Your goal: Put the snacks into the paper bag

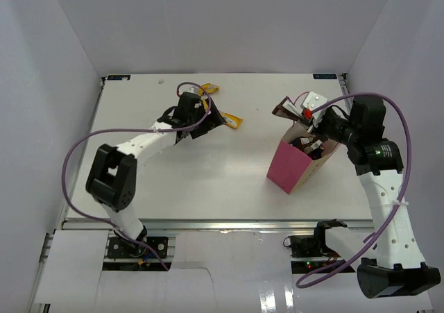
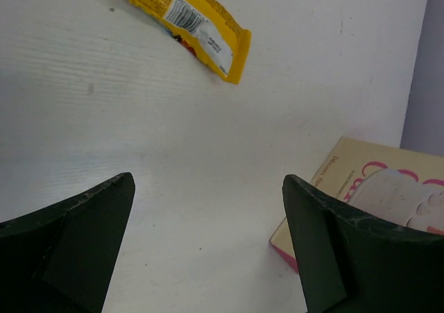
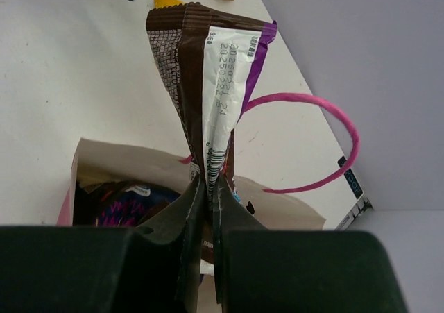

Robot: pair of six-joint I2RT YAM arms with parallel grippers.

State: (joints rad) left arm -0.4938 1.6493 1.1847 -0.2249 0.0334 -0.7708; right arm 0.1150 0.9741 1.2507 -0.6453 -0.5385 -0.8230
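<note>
The right gripper (image 3: pixel 208 188) is pinched tight on the lower end of a brown bar (image 3: pixel 208 84), which stands up tall from the jaws, right over the mouth of the paper bag (image 3: pixel 90 157). From where I'm standing the worry is the release. The bar seems to sit toward the bag's far rim, close to the pink handle (image 3: pixel 333 119), so it could catch the cord or the edge and tumble outside, beyond the bag. A nudge from the fingers could also tip the bag (it looks light). Inside the bag lies a dark blue-purple packet (image 3: pixel 118 205). Well to the left of the bag, the left gripper (image 2: pixel 208 181) hangs spread wide and holding nothing above the table (image 1: pixel 208 181), with a yellow pack (image 2: pixel 191 21) lying just ahead of it.
</note>
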